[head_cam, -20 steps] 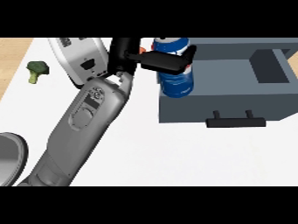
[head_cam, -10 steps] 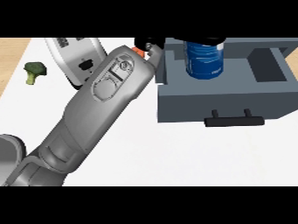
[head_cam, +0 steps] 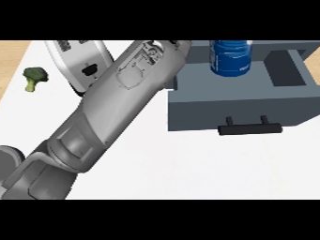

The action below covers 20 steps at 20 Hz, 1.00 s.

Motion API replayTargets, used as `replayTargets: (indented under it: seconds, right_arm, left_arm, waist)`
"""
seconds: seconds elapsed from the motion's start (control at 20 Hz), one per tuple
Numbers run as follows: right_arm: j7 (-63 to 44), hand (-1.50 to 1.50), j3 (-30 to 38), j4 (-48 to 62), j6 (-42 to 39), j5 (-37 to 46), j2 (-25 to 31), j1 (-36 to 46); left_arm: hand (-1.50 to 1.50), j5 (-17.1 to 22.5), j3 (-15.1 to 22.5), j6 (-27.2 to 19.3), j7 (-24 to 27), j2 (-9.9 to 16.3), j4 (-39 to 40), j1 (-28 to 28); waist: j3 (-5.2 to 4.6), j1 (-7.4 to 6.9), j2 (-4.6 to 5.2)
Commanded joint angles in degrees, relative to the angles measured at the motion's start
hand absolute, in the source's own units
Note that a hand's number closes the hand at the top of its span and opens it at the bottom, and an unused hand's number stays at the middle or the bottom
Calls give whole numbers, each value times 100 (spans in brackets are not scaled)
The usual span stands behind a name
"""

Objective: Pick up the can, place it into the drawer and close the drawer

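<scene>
One piece of broccoli (head_cam: pixel 34 78) lies at the far left on the white surface (head_cam: pixel 190 164), well apart from everything else. Next to it, further right, a white appliance (head_cam: pixel 79 61) sits partly hidden behind a grey forearm (head_cam: pixel 114 108) that runs diagonally from the lower left up toward the top edge. Its hand is cut off by the top of the view, so whether it is open or closed cannot be told. At the right, the blue can (head_cam: pixel 230 57) is upright in the air above the open grey drawer (head_cam: pixel 259 101), whose black handle (head_cam: pixel 249 127) faces the viewer.
</scene>
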State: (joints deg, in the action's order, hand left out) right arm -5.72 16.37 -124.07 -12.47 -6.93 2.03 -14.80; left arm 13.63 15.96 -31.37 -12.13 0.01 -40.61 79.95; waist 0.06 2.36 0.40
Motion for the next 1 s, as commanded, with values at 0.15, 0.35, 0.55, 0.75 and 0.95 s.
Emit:
replayTargets:
  seconds: [0.15, 0.35, 0.55, 0.75, 0.95]
  right_arm:
    - [255, -150, -103, 330, -36, 184, -41, 160]
    - [-68, -150, 33, 163, 43, -13, 78, 360]
    - [-255, -150, -40, 207, 117, 61, 142, 650]
    - [-126, -150, 65, 240, -45, -86, 198, 474]
    - [-158, -150, 57, 279, 92, -18, 178, 710]
  left_arm:
    - [150, 553, 520, -270, 419, -1, 921, 452]
    - [150, 813, 415, -42, 562, -1, 1340, 625]
    - [150, 945, 1009, -377, 680, -1, 1435, 556]
    - [150, 1101, 996, -459, 1171, -1, 1661, 403]
    - [150, 1190, 1250, -512, 1368, -1, 1850, 309]
  waist:
    - [9, 187, 50]
    - [6, 181, 64]
    - [11, 280, 80]
    - [12, 321, 93]
    - [11, 365, 122]
